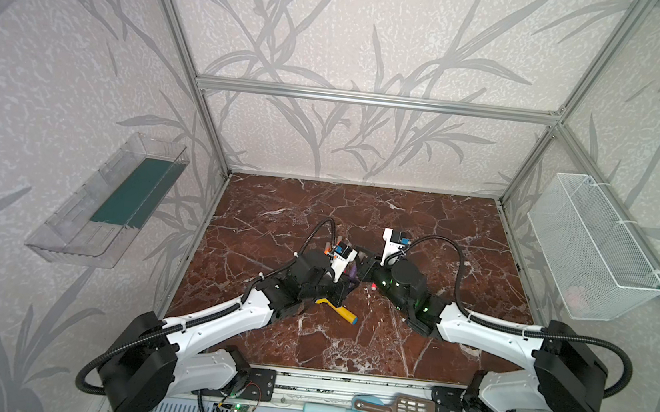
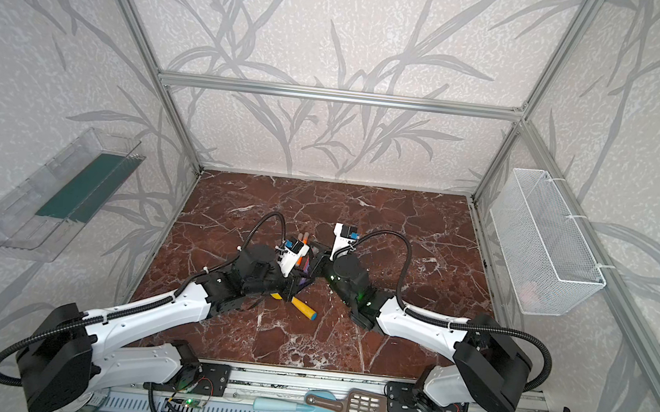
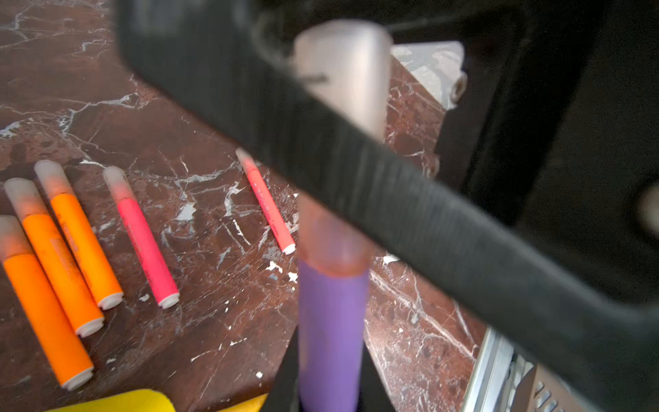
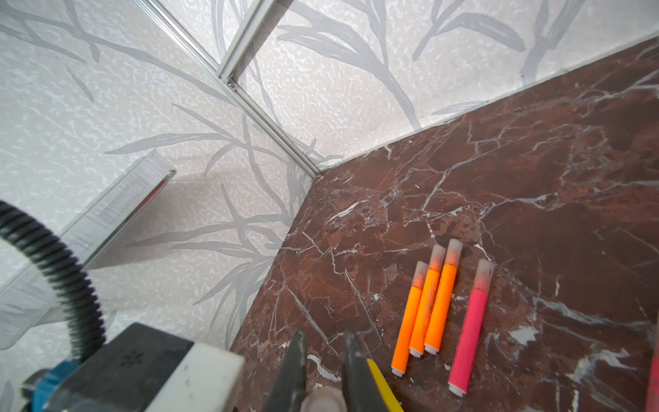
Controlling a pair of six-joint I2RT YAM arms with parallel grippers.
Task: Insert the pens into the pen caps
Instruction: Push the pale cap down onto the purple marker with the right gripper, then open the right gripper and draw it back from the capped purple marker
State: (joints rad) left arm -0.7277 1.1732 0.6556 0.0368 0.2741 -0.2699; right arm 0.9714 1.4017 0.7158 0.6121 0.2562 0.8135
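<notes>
left tool (image 3: 331,390) is clamping the purple pen (image 3: 331,331) above mid-surface | right tool (image 4: 322,340) is pinching the pen cap (image 3: 344,75) sitting over its tip | four capped pens (image 4: 433,303) are lying side by side on the surface (image 3: 214,321)

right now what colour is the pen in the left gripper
Purple. The pen shows best in the left wrist view.
</notes>
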